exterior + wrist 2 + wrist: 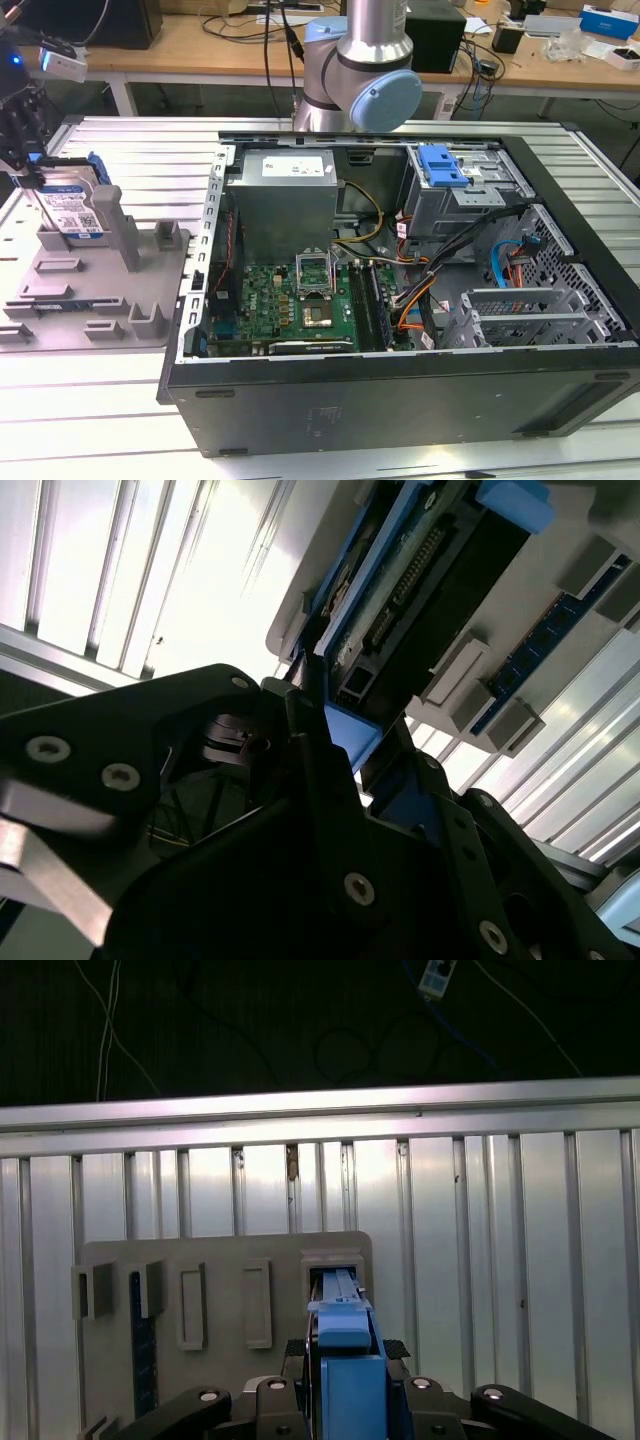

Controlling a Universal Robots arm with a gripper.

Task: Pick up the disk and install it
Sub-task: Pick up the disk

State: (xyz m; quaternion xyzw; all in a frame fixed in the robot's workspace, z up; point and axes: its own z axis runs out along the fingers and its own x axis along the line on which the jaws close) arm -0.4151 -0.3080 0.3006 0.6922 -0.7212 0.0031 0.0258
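Observation:
The disk [75, 205] stands on edge in a slot of the grey fixture plate [100, 290] at the exterior view's left; its silver body carries a white-and-blue label inside a blue carrier bracket. My gripper [27, 165] comes down on its upper edge and is shut on it. In the first wrist view the disk's blue edge [345, 1360] runs between the black fingers [275, 1400] into the fixture's slot [335, 1260]. In the second wrist view the disk's connector side [430, 570] shows, with the bracket corner pinched between the fingers [305, 705].
An open computer case [400, 400] lies on the slatted metal table [150, 140]. It holds a motherboard [300, 300], a grey power-supply box [280, 195] and a drive cage with a blue latch [442, 165]. The arm's base [360, 70] stands behind the case.

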